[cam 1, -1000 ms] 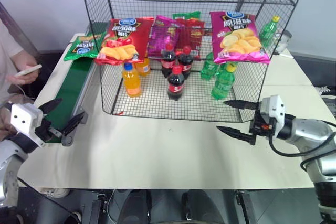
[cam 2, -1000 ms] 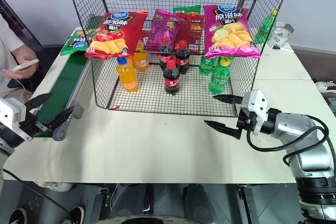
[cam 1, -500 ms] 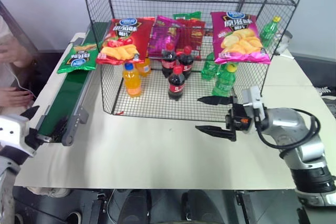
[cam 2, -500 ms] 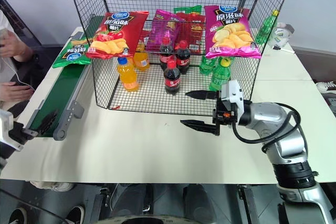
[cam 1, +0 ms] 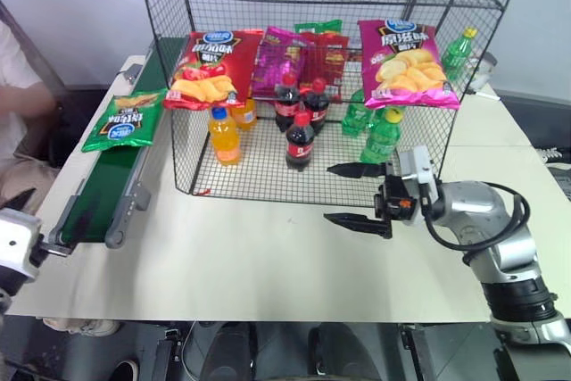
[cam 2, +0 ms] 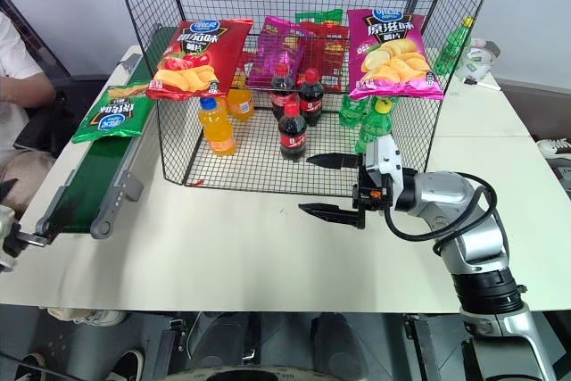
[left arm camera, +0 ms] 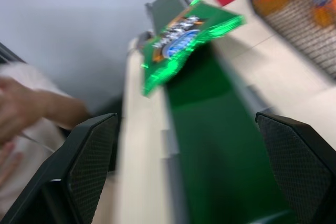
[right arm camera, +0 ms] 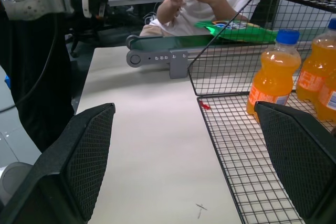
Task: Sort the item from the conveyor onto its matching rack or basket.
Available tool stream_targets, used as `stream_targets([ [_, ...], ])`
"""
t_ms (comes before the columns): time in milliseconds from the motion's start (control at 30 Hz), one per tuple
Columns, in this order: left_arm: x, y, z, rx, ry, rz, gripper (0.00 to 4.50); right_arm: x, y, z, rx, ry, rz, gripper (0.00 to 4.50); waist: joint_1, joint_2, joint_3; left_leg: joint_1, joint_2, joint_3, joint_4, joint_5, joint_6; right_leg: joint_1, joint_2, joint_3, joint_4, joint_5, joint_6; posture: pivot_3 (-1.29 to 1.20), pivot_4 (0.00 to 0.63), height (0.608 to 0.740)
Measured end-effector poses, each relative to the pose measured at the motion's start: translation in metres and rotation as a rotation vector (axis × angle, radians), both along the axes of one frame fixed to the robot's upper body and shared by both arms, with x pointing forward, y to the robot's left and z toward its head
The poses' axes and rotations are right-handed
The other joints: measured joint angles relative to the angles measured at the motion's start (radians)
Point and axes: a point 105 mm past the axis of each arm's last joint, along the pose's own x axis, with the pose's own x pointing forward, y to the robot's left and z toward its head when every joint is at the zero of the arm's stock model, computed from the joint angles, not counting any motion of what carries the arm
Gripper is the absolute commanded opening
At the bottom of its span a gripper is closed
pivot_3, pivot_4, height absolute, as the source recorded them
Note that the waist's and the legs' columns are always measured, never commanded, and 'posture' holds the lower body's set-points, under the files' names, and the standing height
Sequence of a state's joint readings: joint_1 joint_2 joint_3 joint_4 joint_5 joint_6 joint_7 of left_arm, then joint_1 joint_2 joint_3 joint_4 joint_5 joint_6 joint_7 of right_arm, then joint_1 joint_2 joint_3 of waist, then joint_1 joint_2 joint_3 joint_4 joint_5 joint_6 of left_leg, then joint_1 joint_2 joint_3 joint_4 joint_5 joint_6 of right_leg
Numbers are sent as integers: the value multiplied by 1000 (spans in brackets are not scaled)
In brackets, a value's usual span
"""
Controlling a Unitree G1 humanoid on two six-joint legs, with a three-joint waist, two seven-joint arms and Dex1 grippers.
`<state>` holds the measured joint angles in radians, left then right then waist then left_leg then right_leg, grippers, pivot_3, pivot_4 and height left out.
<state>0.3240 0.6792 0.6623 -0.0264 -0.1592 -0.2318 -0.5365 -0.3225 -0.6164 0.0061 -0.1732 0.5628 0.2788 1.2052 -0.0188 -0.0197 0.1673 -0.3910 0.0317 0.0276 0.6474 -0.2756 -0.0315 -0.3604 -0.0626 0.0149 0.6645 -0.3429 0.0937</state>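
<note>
The item, a shiny green crisp bag [cam 1: 123, 120], lies flat on the conveyor [cam 1: 100, 192], about halfway along the dark green belt and hanging a little over its left rail. The rack [cam 1: 268, 186], a tall black wire-grid shelf unit, stands on the table right of the belt. My left gripper [cam 1: 37, 222] is open at the table's left edge, just short of the belt's near end, with nothing in it; its wrist view looks along the belt at the bag [left arm camera: 184, 43]. My right gripper [cam 1: 327, 193] hangs open and empty in front of the rack, pointing left.
On the rack's middle tier lean a red crisp bag [cam 1: 207, 67] and magenta crisp bags [cam 1: 403, 62]. Orange bottles [cam 1: 223, 136], cola bottles [cam 1: 300, 140] and green bottles [cam 1: 380, 138] stand on the bottom tier. A person [cam 2: 20, 95] sits left of the conveyor.
The green bag has ridden the belt toward its near end. My left gripper drew back and left, off the belt end. My right gripper swung left along the rack front. The person's hand withdrew.
</note>
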Motion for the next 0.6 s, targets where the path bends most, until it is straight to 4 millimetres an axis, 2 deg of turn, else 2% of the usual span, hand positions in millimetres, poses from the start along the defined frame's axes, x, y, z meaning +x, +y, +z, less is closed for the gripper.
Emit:
stream_targets([
  [133,-3,11,3,257,42,-9,4500,0,2,-3,-3,6,3,4434,-2,0,0,-1,0,0,-1,0,0,-1,0,0,0,0,0,0,150,739],
  [267,-3,13,4,494,68,-62,4500,0,4,-5,-8,10,9,4434,-2,0,0,-1,0,1,-2,0,0,-2,-1,0,0,0,-1,0,150,739],
  [433,4,11,-9,582,87,-102,4500,0,4,-6,-20,6,3,4434,-2,0,0,-2,0,1,-2,0,0,-4,-1,0,0,0,-1,0,150,739],
  [600,12,6,-14,583,64,-129,4500,0,4,-7,-20,-1,3,4434,-3,0,0,-3,0,1,-3,0,0,-5,-2,0,0,0,0,0,150,739],
])
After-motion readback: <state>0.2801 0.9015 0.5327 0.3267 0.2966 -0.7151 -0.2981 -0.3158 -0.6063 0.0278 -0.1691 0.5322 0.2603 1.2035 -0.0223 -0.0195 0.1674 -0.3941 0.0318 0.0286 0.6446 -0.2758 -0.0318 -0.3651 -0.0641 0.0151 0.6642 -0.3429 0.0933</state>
